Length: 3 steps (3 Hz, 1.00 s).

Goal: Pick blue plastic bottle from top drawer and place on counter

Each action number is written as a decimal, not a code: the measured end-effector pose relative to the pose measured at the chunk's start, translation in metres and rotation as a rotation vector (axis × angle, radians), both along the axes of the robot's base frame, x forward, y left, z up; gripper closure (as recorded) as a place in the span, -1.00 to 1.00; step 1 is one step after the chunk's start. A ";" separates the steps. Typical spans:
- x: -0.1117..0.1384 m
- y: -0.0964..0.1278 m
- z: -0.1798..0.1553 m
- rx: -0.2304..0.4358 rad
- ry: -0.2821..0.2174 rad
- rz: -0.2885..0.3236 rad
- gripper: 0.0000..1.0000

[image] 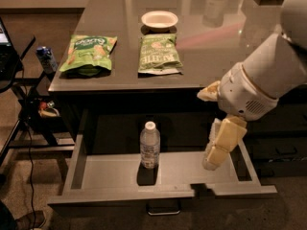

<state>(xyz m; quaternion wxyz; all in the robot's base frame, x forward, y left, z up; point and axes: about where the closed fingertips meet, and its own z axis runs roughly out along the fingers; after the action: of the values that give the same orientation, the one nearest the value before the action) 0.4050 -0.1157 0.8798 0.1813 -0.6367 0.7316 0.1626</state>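
— Where's the blue plastic bottle (149,146)?
— Upright, white cap up, mid-floor in the open top drawer (103,175). I'd guess it's light, thin-walled and a bit slick, so I'd take it round the labelled middle and squeeze gently.
— And the gripper (211,162)?
— Over the drawer's right end, pointing down, well apart from the bottle. It's open. The counter (216,56) sits just above.

The big white rounded robot arm (276,68) is reaching in from the top right and bending downward. Its white wrist (244,97) is sitting low on the right. The cream-coloured blocky hand (211,162) is hanging under it, pointing down and slightly left.
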 end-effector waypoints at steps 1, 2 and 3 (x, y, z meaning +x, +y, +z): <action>0.005 0.022 -0.020 0.079 0.050 0.031 -1.00; 0.006 0.022 -0.021 0.082 0.053 0.031 -1.00; 0.008 0.031 -0.030 0.102 0.032 0.037 -1.00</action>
<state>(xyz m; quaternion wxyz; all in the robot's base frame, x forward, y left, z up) 0.4126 -0.0847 0.8497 0.1990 -0.6373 0.7133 0.2132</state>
